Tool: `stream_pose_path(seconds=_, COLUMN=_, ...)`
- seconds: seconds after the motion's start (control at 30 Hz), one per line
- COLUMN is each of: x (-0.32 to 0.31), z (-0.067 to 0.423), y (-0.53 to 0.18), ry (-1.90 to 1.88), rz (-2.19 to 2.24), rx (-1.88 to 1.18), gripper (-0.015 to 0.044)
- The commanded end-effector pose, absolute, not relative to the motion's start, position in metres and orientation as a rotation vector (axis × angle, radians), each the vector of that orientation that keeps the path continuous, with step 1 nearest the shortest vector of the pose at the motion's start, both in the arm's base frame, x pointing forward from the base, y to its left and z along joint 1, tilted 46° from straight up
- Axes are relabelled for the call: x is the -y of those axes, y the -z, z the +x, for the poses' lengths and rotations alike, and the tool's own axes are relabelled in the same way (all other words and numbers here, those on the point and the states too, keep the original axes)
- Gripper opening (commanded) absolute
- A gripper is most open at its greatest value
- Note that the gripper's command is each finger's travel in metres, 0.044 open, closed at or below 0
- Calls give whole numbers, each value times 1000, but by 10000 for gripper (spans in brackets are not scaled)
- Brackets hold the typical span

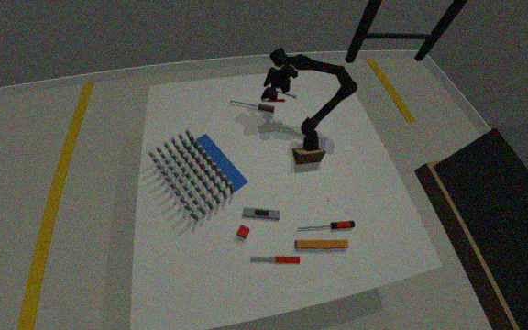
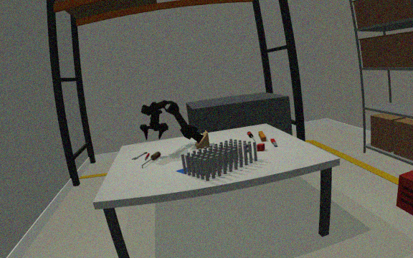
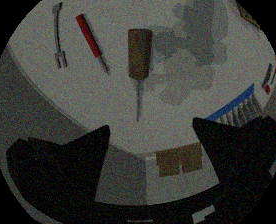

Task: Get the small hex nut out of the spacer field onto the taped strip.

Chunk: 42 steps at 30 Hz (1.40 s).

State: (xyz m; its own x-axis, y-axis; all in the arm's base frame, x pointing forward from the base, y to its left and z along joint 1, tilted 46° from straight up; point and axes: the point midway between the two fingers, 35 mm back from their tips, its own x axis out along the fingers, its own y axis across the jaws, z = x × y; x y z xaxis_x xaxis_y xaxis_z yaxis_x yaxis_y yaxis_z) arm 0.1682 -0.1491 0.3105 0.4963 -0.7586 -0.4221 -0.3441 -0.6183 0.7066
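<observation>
Wrist view, claw (image 3: pixel 149 145) wide open, empty, above brown-handled pick (image 3: pixel 138 56)

The top view looks steeply down from high above, taking in the whole table (image 1: pixel 383 257). The exterior view stands low and farther off, facing the spacers (image 2: pixel 221 158) from the table's far side. The wrist view looks down close past the fingers. All share the brown-handled tool (image 3: pixel 139 52).

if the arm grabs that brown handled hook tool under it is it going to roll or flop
The brown-handled hook tool looks stiff: a straight thin shaft. Its rounded handle might roll if nudged sideways. The handle end probably outweighs the shaft, so a grasp there by the open tool should tip less.
</observation>
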Motion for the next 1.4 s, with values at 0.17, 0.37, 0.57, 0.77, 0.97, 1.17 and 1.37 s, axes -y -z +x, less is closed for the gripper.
stream_pose_path(seconds=0.17, x=150, z=158, y=-312, ry=987, rz=2254, rx=990, gripper=440)
stream_pose_path(seconds=0.37, x=175, z=155, y=-288, ry=992, rz=2257, rx=989, gripper=440)
stream_pose_path(seconds=0.57, x=192, z=149, y=-273, ry=980, rz=2249, rx=992, gripper=440)
stream_pose_path(seconds=0.77, x=192, z=149, y=-273, ry=980, rz=2249, rx=992, gripper=440)
stream_pose_path(seconds=0.97, x=192, z=147, y=-274, ry=980, rz=2248, rx=992, gripper=414)
stream_pose_path(seconds=1.17, x=192, z=147, y=-274, ry=980, rz=2248, rx=992, gripper=280)
stream_pose_path(seconds=1.37, x=192, z=147, y=-274, ry=980, rz=2248, rx=992, gripper=280)
